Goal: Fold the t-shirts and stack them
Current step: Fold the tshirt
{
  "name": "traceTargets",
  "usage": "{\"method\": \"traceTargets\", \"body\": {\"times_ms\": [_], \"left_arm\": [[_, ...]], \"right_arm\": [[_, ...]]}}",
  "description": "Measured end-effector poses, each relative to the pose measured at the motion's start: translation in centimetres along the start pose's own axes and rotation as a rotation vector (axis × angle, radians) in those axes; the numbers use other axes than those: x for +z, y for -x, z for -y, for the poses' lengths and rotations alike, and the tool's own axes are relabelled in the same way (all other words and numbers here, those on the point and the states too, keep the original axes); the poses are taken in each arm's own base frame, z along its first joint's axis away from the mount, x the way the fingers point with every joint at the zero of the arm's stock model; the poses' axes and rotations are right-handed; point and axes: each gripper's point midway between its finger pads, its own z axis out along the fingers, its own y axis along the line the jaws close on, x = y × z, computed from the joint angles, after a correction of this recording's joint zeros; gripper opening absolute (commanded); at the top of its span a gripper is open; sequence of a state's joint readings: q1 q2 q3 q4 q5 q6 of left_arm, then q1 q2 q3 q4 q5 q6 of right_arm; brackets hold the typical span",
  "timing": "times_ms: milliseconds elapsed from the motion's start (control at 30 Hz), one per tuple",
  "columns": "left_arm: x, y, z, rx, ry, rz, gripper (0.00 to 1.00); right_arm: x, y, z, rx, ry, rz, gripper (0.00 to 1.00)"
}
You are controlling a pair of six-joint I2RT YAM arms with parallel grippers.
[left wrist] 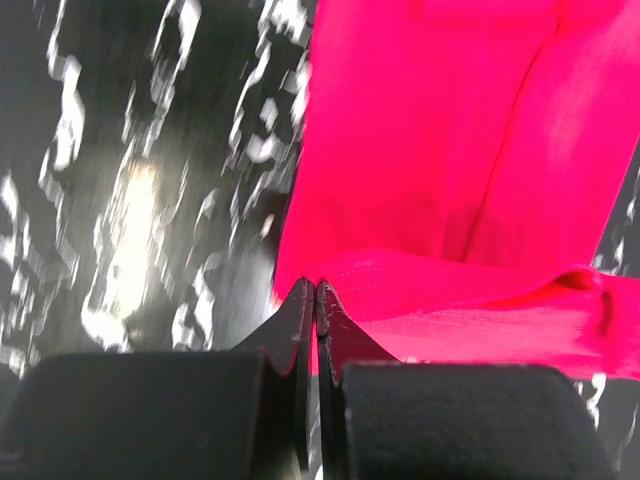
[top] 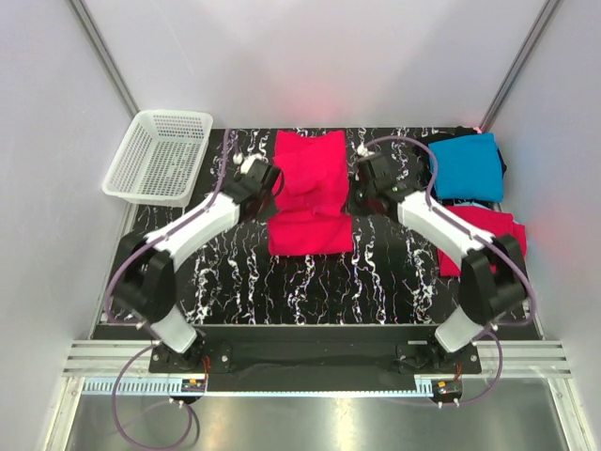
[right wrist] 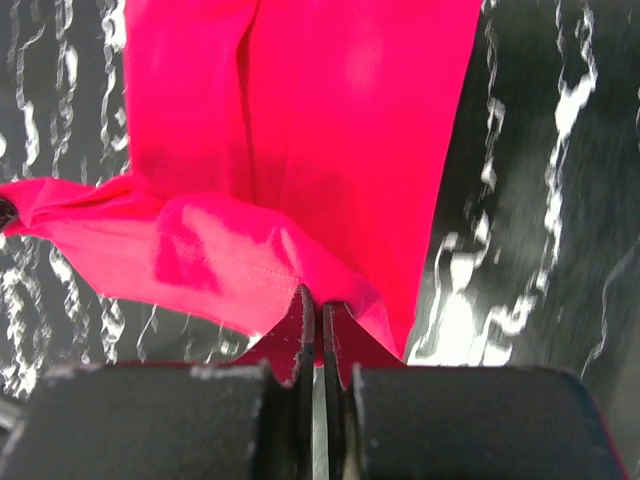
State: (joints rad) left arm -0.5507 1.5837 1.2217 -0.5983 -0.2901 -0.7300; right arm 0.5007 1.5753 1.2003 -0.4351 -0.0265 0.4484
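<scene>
A pinkish-red t-shirt (top: 310, 202) lies part-folded in the middle of the black marbled table. My left gripper (top: 269, 180) is shut on its left edge (left wrist: 400, 290) and my right gripper (top: 359, 180) is shut on its right edge (right wrist: 250, 260); both hold the cloth lifted and folded over the lower part. A turquoise-blue t-shirt (top: 467, 164) lies folded at the back right on a black t-shirt (top: 500, 160), of which only the edges show. A second pinkish-red t-shirt (top: 488, 235) lies at the right, partly under my right arm.
A white mesh basket (top: 160, 155) stands at the back left, off the table's corner. Grey walls close in on both sides and the back. The marbled table (top: 235, 282) shows in front of the shirt.
</scene>
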Motion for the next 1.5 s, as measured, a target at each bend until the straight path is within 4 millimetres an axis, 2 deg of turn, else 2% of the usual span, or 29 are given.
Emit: {"method": "traceTargets", "body": {"times_ms": [100,233,400,433,533,567,600,633,700,767,933,1100,1300,1500], "left_arm": [[2.1,1.9,1.5,0.026,-0.001,-0.002,0.00],[5.4,5.0,3.3,0.040,-0.009,0.004,0.00],[9.8,8.2,3.8,0.037,0.001,0.002,0.00],[10.9,8.7,3.9,0.036,0.000,0.003,0.00],[13.7,9.4,3.7,0.048,0.008,-0.014,0.31],[14.6,9.4,3.5,0.052,0.012,-0.022,0.37],[15.3,9.3,3.2,0.054,0.017,-0.029,0.48],[15.9,9.1,2.9,0.060,0.024,-0.037,0.53],[16.5,8.7,2.3,0.070,0.037,-0.052,0.56],[16.8,8.8,1.8,0.070,0.043,-0.053,0.60],[16.6,10.1,1.7,0.050,0.023,0.000,0.61],[14.8,10.7,0.6,0.009,0.019,0.066,0.60],[11.5,12.1,0.7,-0.047,-0.056,0.185,0.59],[9.3,12.9,2.1,-0.062,-0.147,0.206,0.56]], "right_arm": [[2.9,1.7,0.8,-0.006,-0.006,-0.014,0.00],[7.0,3.0,2.5,0.005,-0.013,-0.049,0.00],[12.2,5.2,4.1,0.019,0.000,-0.066,0.00],[12.9,5.5,4.3,0.021,0.004,-0.065,0.05],[15.1,7.0,4.7,0.035,0.031,-0.061,0.43],[15.5,7.5,4.9,0.039,0.037,-0.056,0.46],[15.8,8.0,5.0,0.036,0.044,-0.050,0.48],[16.1,8.4,5.1,0.037,0.053,-0.045,0.50],[16.3,9.3,5.1,0.035,0.062,-0.029,0.52],[16.2,10.4,4.9,0.033,0.079,-0.009,0.52],[15.3,13.4,3.6,0.013,0.119,0.058,0.52],[14.8,14.5,2.5,0.002,0.164,0.078,0.51],[15.1,13.5,2.4,0.002,0.190,0.061,0.49],[15.3,8.8,4.1,0.028,0.160,-0.033,0.48]]}}
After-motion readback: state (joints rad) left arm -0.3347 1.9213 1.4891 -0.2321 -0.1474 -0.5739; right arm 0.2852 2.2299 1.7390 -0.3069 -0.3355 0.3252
